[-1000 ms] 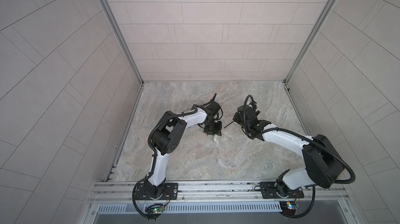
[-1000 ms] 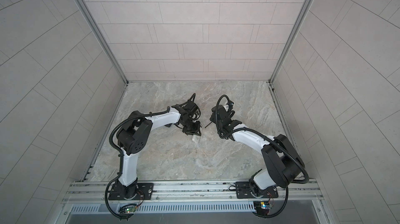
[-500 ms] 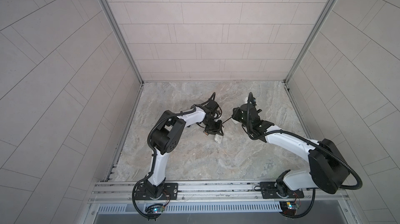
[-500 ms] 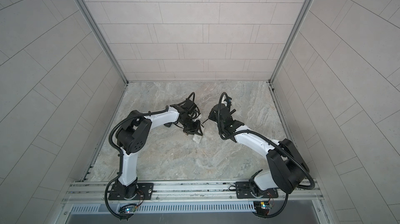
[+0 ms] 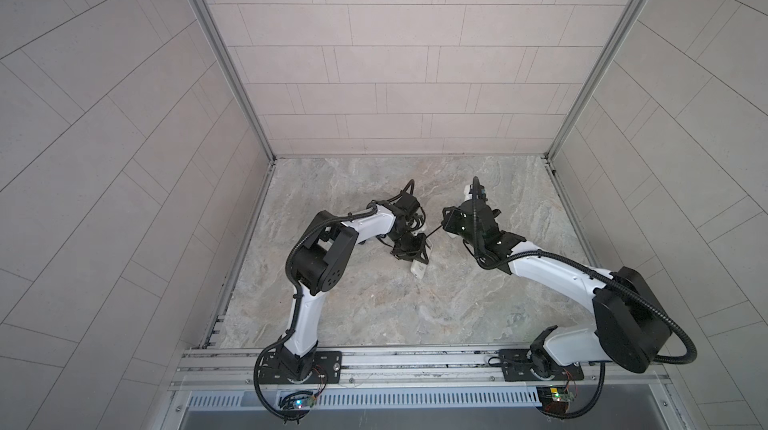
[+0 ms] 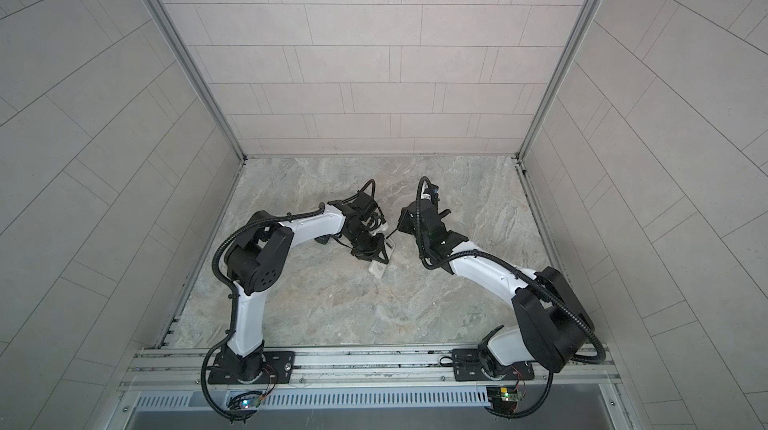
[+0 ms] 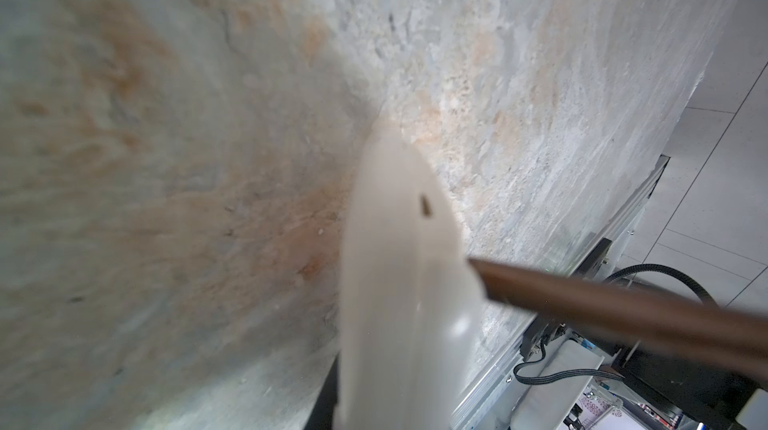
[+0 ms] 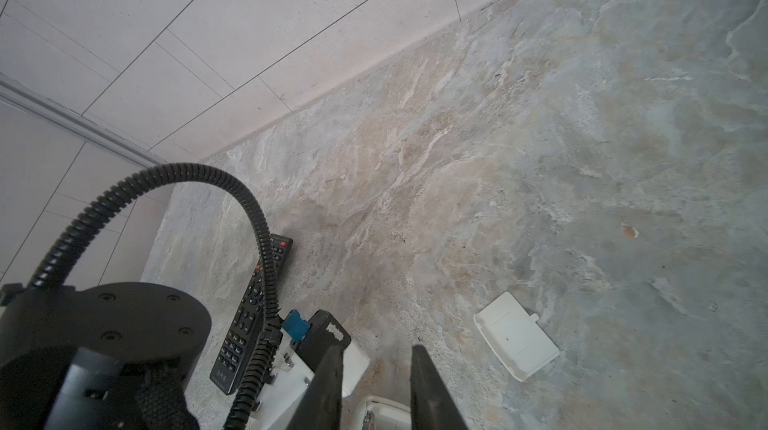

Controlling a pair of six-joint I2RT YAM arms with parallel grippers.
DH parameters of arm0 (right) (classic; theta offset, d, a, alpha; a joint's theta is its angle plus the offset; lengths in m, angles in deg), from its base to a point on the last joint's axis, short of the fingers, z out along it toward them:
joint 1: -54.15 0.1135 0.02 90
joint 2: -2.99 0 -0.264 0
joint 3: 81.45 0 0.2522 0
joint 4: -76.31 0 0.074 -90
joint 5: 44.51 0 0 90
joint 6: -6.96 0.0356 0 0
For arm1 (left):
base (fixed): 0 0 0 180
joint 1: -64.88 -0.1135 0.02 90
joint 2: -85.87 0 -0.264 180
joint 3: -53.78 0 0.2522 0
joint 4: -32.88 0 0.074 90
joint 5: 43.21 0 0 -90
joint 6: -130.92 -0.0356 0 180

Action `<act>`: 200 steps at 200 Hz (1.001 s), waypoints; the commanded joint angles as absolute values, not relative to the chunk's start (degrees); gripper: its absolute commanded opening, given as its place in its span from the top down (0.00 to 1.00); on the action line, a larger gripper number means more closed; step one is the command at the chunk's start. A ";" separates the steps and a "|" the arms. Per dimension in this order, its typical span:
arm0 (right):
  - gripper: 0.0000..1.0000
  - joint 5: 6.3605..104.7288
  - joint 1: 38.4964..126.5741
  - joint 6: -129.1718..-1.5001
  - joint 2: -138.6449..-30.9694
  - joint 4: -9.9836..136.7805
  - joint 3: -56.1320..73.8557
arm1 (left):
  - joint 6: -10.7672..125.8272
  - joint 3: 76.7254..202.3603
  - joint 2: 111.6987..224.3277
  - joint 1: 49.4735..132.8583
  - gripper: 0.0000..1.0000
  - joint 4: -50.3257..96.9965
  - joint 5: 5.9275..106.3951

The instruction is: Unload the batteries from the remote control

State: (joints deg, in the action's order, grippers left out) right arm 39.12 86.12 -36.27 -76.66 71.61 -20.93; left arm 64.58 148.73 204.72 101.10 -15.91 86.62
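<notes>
While the left pincer (image 5: 410, 251) grips the white remote (image 5: 419, 277), the right pincer (image 5: 446, 228), clamped on the screwdriver (image 7: 602, 301), has re-angled its tip against it from 2 o'clock; batteries unseen, likely still inside.

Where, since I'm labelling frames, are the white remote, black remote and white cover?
white remote (image 5: 419, 278), in a top view, on its exposed end.
black remote (image 8: 243, 324), right wrist view, on its keypad.
white cover (image 8: 515, 336), right wrist view, on its flat middle.
</notes>
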 commanded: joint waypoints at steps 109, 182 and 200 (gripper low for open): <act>1.00 43.52 85.98 -41.42 -74.08 75.88 -24.54 | 61.84 152.51 207.65 100.78 0.89 -20.17 88.11; 1.00 44.24 87.08 -44.16 -77.13 76.53 -22.89 | 61.84 152.71 208.06 100.80 0.89 -20.52 88.73; 1.00 42.95 88.05 -45.79 -77.05 77.09 -23.17 | 61.78 152.76 208.04 100.74 0.89 -20.89 88.81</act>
State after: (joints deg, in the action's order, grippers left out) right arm 43.86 86.51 -43.20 -76.29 75.67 -23.94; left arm 63.10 151.53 207.19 100.30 -18.86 87.48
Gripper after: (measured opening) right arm 0.278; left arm 0.191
